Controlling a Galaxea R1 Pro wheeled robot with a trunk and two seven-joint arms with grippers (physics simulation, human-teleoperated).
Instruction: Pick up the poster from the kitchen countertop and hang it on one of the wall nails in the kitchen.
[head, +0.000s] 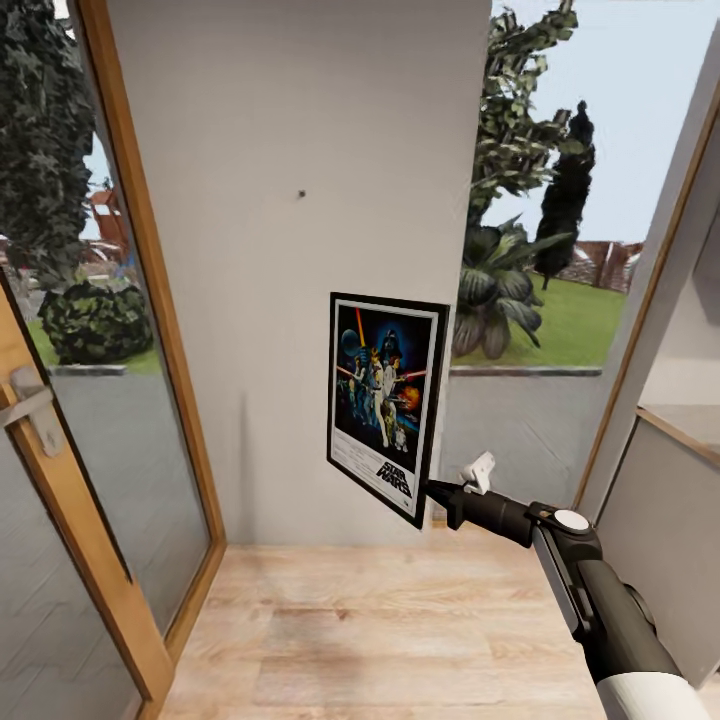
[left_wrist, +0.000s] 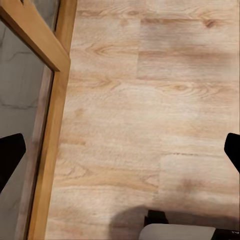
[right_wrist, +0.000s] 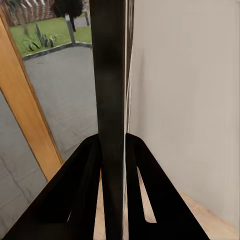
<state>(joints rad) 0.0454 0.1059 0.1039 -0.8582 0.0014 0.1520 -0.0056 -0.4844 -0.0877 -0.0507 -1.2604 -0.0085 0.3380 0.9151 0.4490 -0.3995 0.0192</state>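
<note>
The Star Wars poster (head: 385, 400) hangs upright in the air in front of the pale grey wall, held by its lower right edge. My right gripper (head: 436, 489) is shut on that edge. In the right wrist view the poster's black frame (right_wrist: 111, 100) runs edge-on between the dark fingers (right_wrist: 85, 180). A tiny dark wall nail (head: 302, 194) sticks out of the wall, above and to the left of the poster's top edge. My left gripper (left_wrist: 120, 150) points down at the wooden floor, its dark fingertips (left_wrist: 10, 152) wide apart and empty. The kitchen countertop shows only a corner, at the right of the head view.
A wood-framed glass door (head: 60, 480) with a handle stands at the left. A window (head: 540, 250) onto a garden lies right of the wall panel. A grey wall or cabinet side (head: 660, 520) closes the right. Light wooden floor (head: 380, 630) runs below.
</note>
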